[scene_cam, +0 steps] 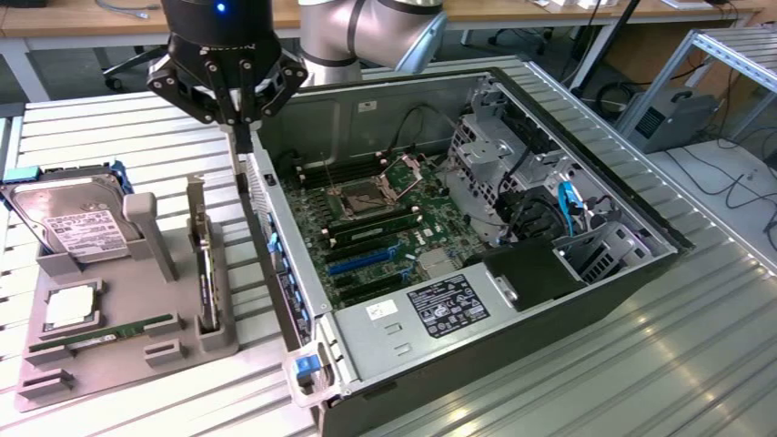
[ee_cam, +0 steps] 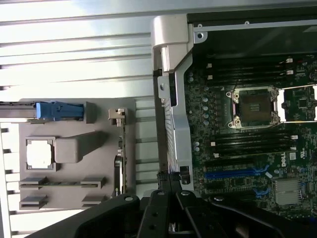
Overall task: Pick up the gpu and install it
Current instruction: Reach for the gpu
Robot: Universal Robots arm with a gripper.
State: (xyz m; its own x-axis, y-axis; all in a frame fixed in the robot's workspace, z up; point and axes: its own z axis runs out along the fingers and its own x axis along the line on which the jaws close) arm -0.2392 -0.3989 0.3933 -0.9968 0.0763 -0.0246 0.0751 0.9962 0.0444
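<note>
Closest to the exterior camera is the open computer case [scene_cam: 510, 382], lying on its side on the slatted metal tabletop [scene_cam: 692, 364] with its motherboard [scene_cam: 377, 228] facing up. The blue expansion slot [scene_cam: 358, 262] is bare, so nothing looks installed yet. On the exterior view's left, just beside the case, sits a gray holder tray [scene_cam: 122, 364] carrying a hard drive [scene_cam: 75, 228] and a memory stick [scene_cam: 104, 335].

The claw [scene_cam: 243, 127] hangs fingers-down over the case's rear wall, pinched fully together with nothing between its tips.

The gpu [scene_cam: 204, 264] stands on its long edge in a slot of the tray, untouched. Its long axis runs roughly parallel to that rear wall, with the silver bracket end toward the far side. From the claw it lies toward the exterior view's left and nearer the camera, across the wall and well below the tips. The wrist view shows the same: the card [ee_cam: 120, 153], seen edge-on, lies off to one side of the claw [ee_cam: 169, 184], apart from it.
</note>
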